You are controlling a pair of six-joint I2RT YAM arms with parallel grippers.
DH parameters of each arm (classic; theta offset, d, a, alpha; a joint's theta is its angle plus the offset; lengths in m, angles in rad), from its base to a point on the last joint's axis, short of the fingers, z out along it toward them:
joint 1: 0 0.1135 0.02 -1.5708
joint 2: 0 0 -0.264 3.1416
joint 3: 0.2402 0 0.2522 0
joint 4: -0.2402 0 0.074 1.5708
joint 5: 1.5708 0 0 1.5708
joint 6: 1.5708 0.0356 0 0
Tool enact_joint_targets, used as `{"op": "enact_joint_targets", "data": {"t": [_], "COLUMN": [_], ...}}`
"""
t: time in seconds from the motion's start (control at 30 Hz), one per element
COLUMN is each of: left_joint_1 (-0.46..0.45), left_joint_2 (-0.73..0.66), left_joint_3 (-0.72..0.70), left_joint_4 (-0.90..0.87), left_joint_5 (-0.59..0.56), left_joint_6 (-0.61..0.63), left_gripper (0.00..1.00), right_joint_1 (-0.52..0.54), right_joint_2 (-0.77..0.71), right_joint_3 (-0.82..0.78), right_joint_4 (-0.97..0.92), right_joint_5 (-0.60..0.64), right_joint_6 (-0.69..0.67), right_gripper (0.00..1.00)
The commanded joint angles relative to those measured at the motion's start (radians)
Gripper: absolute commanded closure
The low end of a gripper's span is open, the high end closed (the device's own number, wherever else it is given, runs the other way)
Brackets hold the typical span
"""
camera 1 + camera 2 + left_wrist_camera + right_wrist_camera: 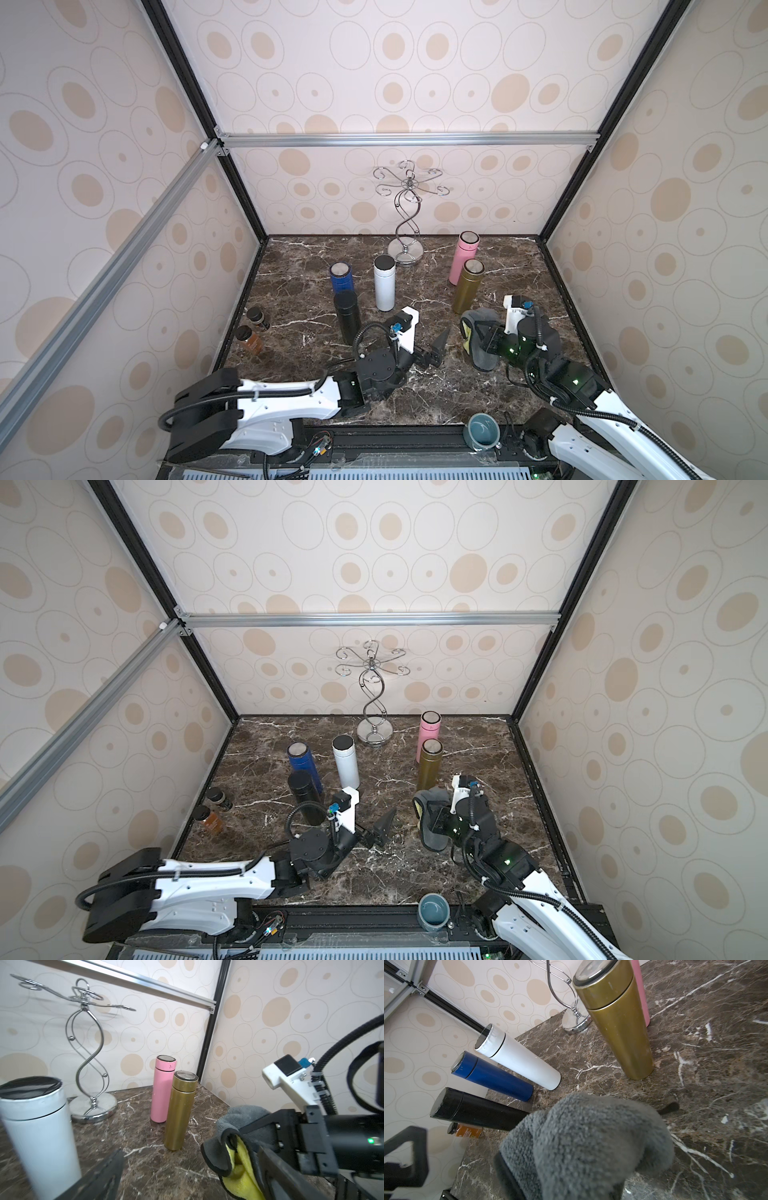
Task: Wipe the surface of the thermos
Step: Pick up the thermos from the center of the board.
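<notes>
Cloth (478, 319) clamped in right pincer (478, 337) near gold thermos (467, 291); left pincer (438, 347) wide, low.

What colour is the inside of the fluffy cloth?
Yellow; the fluffy grey cloth shows it best in the left wrist view.

On the desk (436, 395), a wire stand (405, 251) rises at back centre, three thermoses (343, 282) (383, 291) (348, 320) clustered front-left of it, two thermoses (463, 257) (467, 291) to its right with a cloth (484, 359) before them. Two jars (257, 318) (249, 338) sit by the left wall.

Left claw (434, 349) gapes wide; right claw (478, 340) is clamped.
</notes>
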Motion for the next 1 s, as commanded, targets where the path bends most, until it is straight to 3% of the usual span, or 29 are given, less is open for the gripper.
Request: {"op": "enact_joint_targets", "data": {"t": [0.0,0.17,0.3,0.53,0.67,0.83,0.9,0.97], "left_joint_1": [-0.052,-0.069,-0.069,-0.067,-0.067,-0.061,-0.007,0.095], "left_joint_2": [-0.143,-0.49,-0.716,-0.959,-0.95,-0.739,-0.626,-0.553], "left_joint_3": [0.05,-0.125,-0.189,-0.315,-0.303,-0.315,-0.266,-0.216], "left_joint_4": [-0.362,-0.448,-0.589,-0.528,-0.524,-0.362,-0.453,-0.569], "left_joint_5": [-0.247,-0.273,-0.446,-0.65,-0.59,-0.572,-0.564,-0.459], "left_joint_6": [-0.098,-0.122,-0.212,-0.105,0.002,0.168,0.091,-0.009], "left_gripper": [0.0,0.0,0.0,0.0,0.0,0.0,0.0,0.0], "right_joint_1": [-0.006,-0.006,-0.006,-0.006,-0.006,-0.008,-0.007,-0.006], "right_joint_2": [0.043,0.13,0.193,0.315,0.368,0.403,0.416,0.423], "right_joint_3": [-0.005,0.003,0.029,0.051,0.076,0.088,0.093,0.094], "right_joint_4": [0.079,0.129,0.135,0.197,0.207,0.237,0.24,0.249], "right_joint_5": [-0.045,-0.077,-0.097,-0.131,-0.147,-0.146,-0.145,-0.152], "right_joint_6": [0.028,0.023,0.019,0.02,0.006,-0.005,-0.005,-0.006], "right_gripper": [1.0,1.0,1.0,1.0,1.0,1.0,1.0,1.0]}}
